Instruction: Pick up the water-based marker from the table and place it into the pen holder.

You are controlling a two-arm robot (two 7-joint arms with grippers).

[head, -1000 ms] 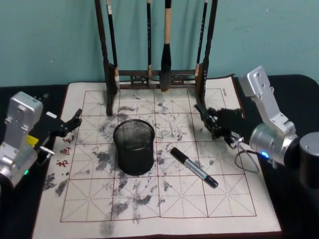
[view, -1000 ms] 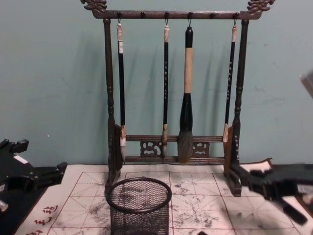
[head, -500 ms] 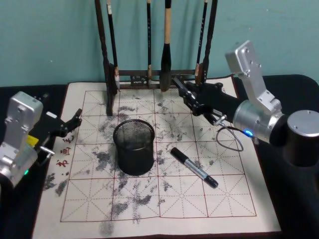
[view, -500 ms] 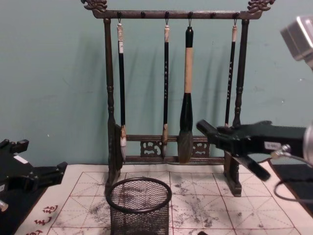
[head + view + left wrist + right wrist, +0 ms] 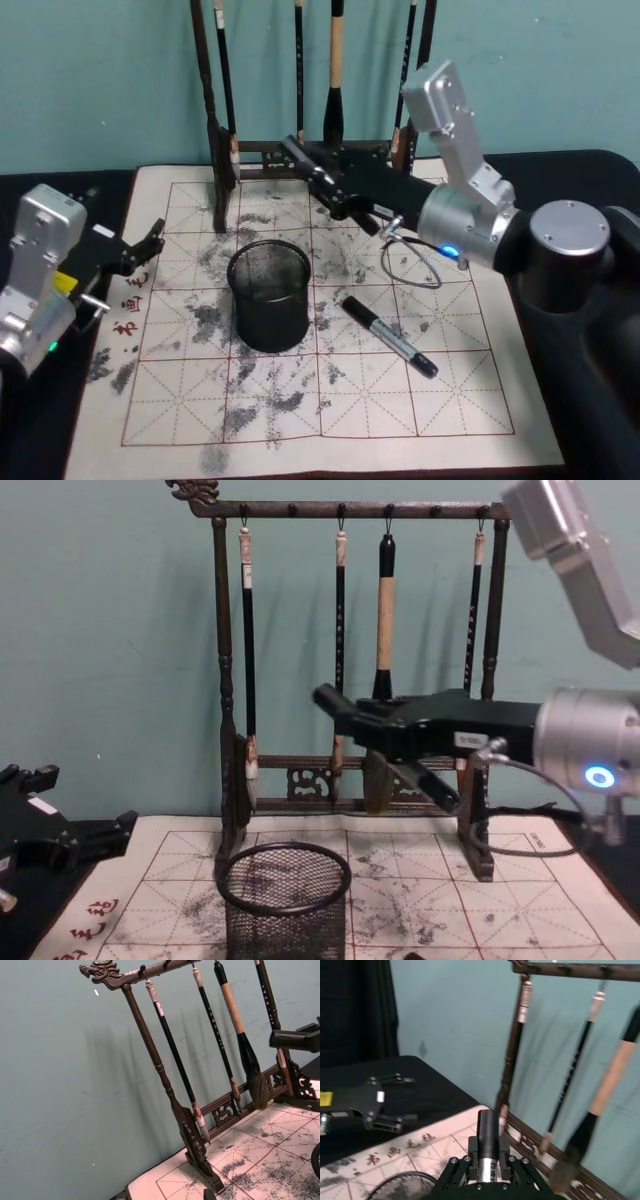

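The right gripper (image 5: pixel 330 185) has swung in from the right side of the paper mat (image 5: pixel 430 400). It now hangs high over the mat's back part, just in front of the brush rack (image 5: pixel 222 680) and beyond the pen holder (image 5: pixel 266 318). Its fingers are closed on a dark marker with a silver band, as the right wrist view shows.

The other marker (image 5: pixel 390 336) has not moved. It lies flat on the mat, just to the right of the pen holder and apart from it, well below and behind the gripper's reach.

The sweep has therefore carried the arm past the other marker rather than down onto it. The pick-up is already done, and the arm is carrying its marker toward the pen holder.

The left gripper (image 5: pixel 145 245) stays parked at the mat's left edge, fingers apart and empty.
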